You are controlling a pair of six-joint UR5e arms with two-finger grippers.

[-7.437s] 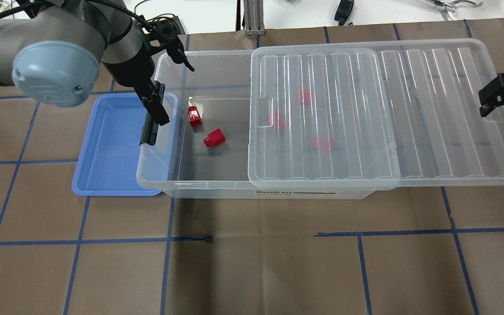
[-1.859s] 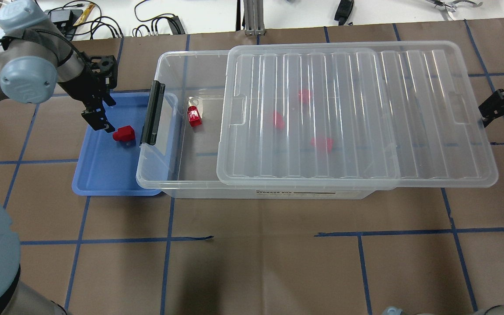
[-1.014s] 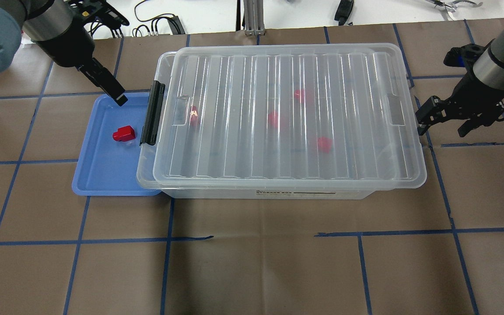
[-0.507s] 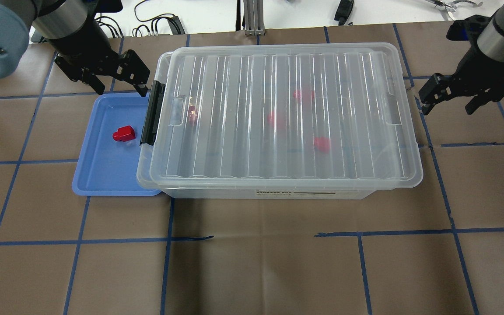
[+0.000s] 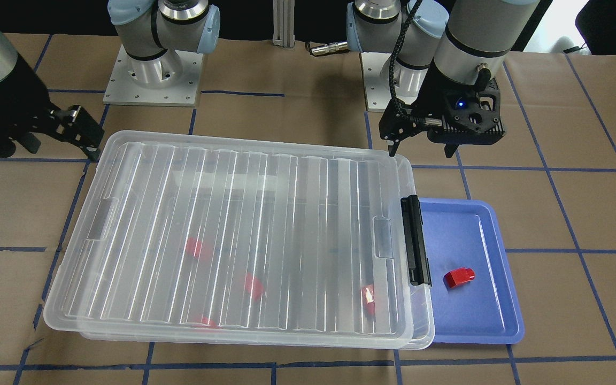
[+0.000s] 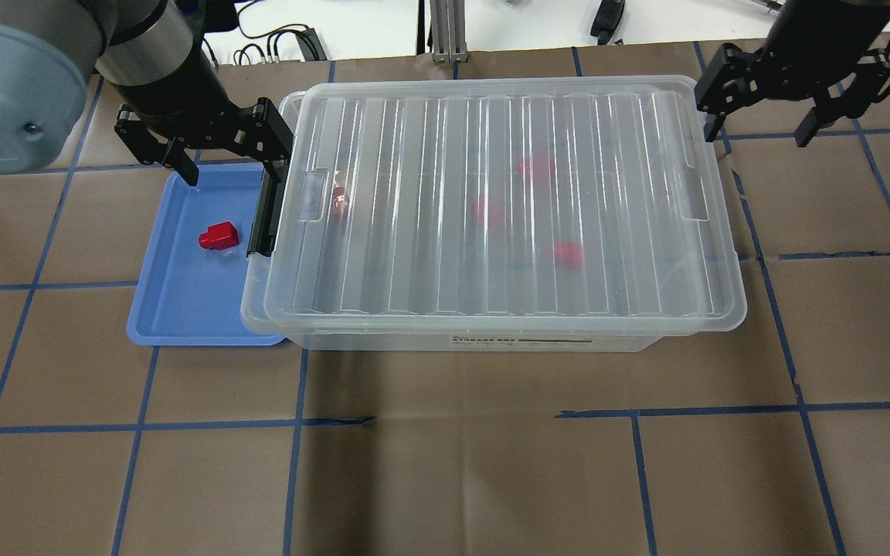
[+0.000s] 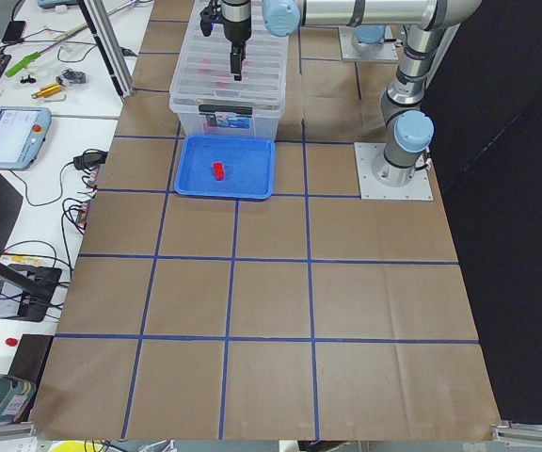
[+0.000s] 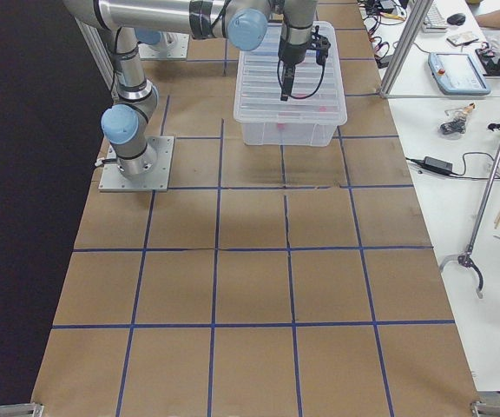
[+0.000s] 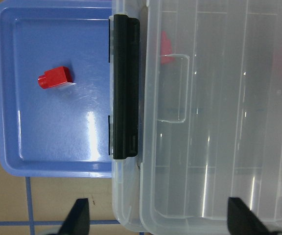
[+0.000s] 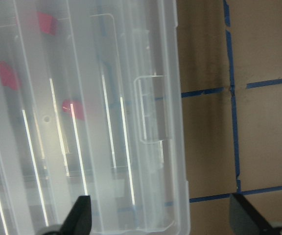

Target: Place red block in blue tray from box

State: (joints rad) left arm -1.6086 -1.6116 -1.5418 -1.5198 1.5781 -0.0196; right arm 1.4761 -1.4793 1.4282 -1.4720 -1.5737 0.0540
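Left hand hangs open; red block lies in blue tray.

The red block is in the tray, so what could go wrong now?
The lid lies shifted off the latch end of the box, so it may not be seated and might slide if nudged. The open left gripper hangs near the tray rim; a low move might bump it and jostle the block.

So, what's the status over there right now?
Left tool open, empty. Right tool open, empty. Red block lying in the blue tray. Lid on the clear bin; nothing in the way.
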